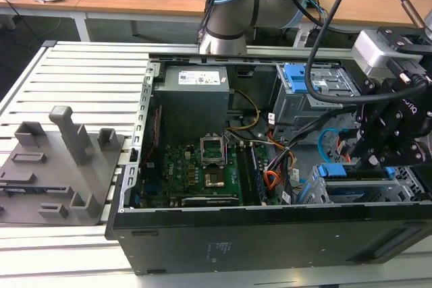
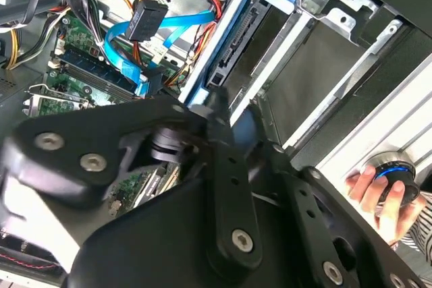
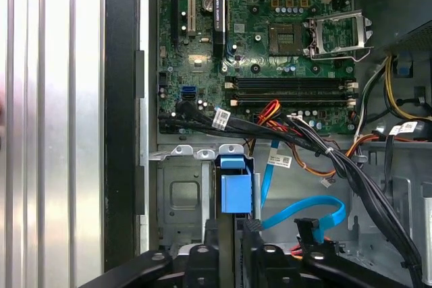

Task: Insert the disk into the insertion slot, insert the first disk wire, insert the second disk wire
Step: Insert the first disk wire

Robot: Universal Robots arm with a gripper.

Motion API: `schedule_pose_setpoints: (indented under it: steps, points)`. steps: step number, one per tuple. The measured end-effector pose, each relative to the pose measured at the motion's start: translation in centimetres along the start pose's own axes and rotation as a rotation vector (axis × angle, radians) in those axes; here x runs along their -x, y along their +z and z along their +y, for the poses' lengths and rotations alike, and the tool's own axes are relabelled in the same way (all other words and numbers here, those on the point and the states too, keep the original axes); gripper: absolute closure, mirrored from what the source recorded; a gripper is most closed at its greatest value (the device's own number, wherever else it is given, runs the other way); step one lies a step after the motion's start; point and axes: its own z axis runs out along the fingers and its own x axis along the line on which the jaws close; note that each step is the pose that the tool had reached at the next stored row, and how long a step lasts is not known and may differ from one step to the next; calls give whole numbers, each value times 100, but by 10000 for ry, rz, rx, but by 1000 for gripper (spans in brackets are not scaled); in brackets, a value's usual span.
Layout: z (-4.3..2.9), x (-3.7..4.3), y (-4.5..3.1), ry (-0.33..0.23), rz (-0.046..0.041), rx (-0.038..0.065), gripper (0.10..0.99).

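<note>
The jaws are slightly open at the disk (image 3: pixel 235 190), set edge-on in the insertion slot (image 3: pixel 177 197); the gripper (image 1: pixel 373 161) is pointed downward at the exterior view's right.

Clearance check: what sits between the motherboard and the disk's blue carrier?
In the first wrist view, a black cable bundle with white tags crosses between the motherboard and the disk, alongside a grey metal bracket.
</note>
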Motion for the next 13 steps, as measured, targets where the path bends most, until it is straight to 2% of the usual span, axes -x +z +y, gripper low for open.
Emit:
schedule_pose_setpoints:
  steps: [1, 3, 4, 6, 13]
  points:
    - [0, 0, 0, 0, 0, 0, 729]
    - [0, 0, 0, 0, 0, 0, 729]
    - [0, 0, 0, 0, -1, 0, 667]
    - [-2, 0, 0, 0, 0, 0, 667]
    - [-199, 5, -11, 0, 13, 0, 667]
